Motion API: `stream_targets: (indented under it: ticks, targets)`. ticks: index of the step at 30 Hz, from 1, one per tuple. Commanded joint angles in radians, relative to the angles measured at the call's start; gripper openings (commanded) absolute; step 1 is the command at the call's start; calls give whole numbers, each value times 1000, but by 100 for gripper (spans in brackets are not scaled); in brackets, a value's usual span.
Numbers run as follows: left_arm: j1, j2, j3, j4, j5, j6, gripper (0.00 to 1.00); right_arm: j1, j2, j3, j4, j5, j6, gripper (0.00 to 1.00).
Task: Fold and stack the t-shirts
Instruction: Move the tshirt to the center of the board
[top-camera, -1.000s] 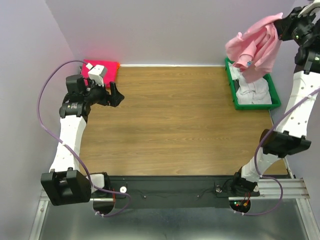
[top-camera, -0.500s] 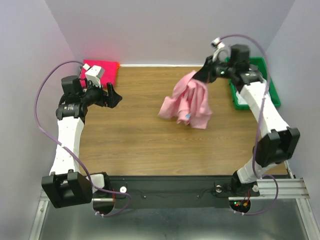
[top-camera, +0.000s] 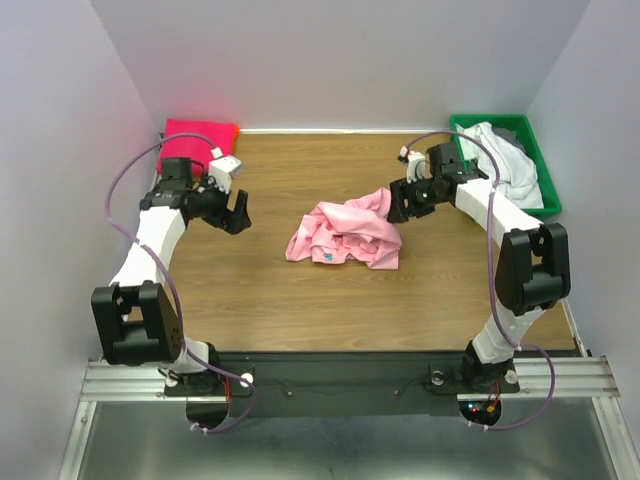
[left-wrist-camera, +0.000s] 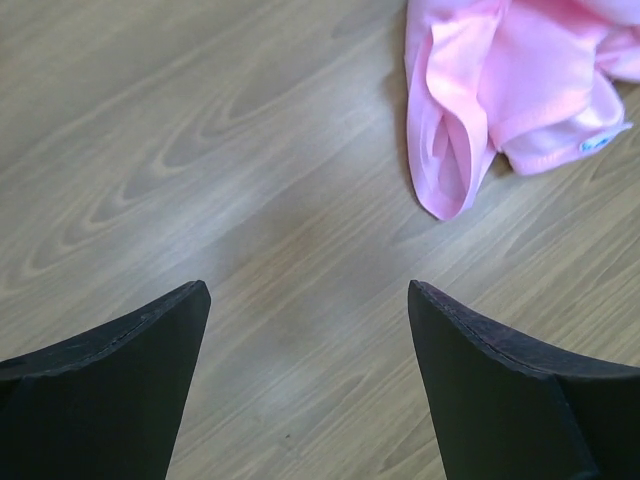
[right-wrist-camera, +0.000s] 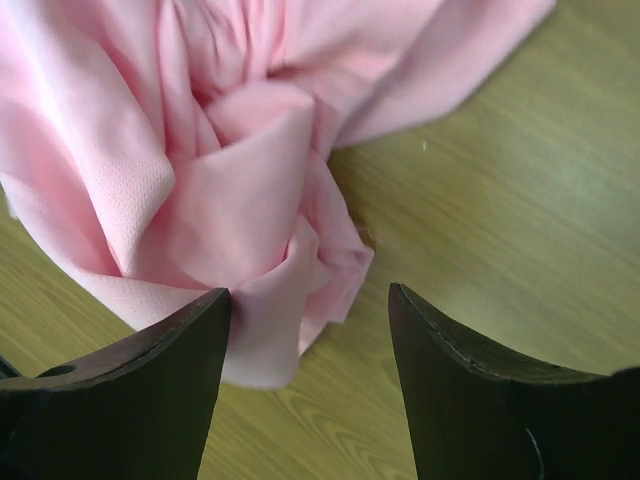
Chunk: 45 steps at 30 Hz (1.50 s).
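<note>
A crumpled pink t-shirt (top-camera: 345, 235) lies in a heap on the middle of the wooden table. My right gripper (top-camera: 399, 204) is at the shirt's right edge and is open. In the right wrist view the pink cloth (right-wrist-camera: 200, 150) bunches against the left finger (right-wrist-camera: 130, 390), loose between the spread jaws of the gripper (right-wrist-camera: 308, 292). My left gripper (top-camera: 238, 212) hangs open over bare wood to the left of the shirt. The left wrist view shows the shirt's edge (left-wrist-camera: 500, 90) beyond the empty gripper (left-wrist-camera: 308, 290). A folded red t-shirt (top-camera: 200, 135) lies at the back left corner.
A green bin (top-camera: 545, 190) at the back right holds a pile of white and grey t-shirts (top-camera: 500, 160). Purple walls close in the table at the back and on both sides. Bare wood (top-camera: 350, 310) runs between the pink shirt and the near edge.
The right arm swung from above the green bin down to the table's middle with the pink t-shirt, then opened and let it drop. The left gripper moved lower.
</note>
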<state>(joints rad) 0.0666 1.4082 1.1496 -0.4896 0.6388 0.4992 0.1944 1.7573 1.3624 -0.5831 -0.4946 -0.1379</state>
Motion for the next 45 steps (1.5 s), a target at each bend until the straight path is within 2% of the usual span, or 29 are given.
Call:
stream_targets:
  ticks: [1,8,15,19,25,27,30,31,33,34,35,36,40,41,45]
  targets:
    - [-111,21,-30,20,-37,58,91,4,-62,-48,-37,36,-68,70]
    - [-195,202,-4,49,24,-16,86,4,-148,-183,-60,-107,-75,69]
    - [-269,317,-7,69,41,-39,82,-3,-252,-269,-73,-68,-84,71]
    - [-309,359,-10,97,41,-56,80,-10,-257,-292,-98,-88,-98,78]
    - [-347,402,-8,132,30,-86,77,-9,-214,-336,-81,-101,-111,78]
    - [-358,423,-8,148,29,-91,74,-9,-194,-344,-41,-79,-94,75]
    - [-369,449,1,163,24,-113,63,-7,-162,-342,40,-67,-66,71]
    - [-369,452,1,163,27,-120,51,-6,-145,-326,61,-67,-60,70]
    - [-367,449,6,163,27,-128,32,0,-131,-307,89,-61,-45,65]
    - [-366,445,4,161,27,-129,15,0,-122,-295,97,-55,-39,62]
    - [-364,440,7,154,28,-125,8,-1,-102,-263,100,-39,-26,57]
    - [-357,427,7,135,30,-123,2,0,-90,-237,98,-27,-25,43]
    - [-321,387,6,69,41,-85,0,-1,-53,-125,97,17,-35,13]
    - [-312,374,4,42,41,-62,0,-1,-42,-71,95,21,-34,1]
    - [-255,345,2,-7,32,-16,0,-1,28,65,83,-1,-32,1]
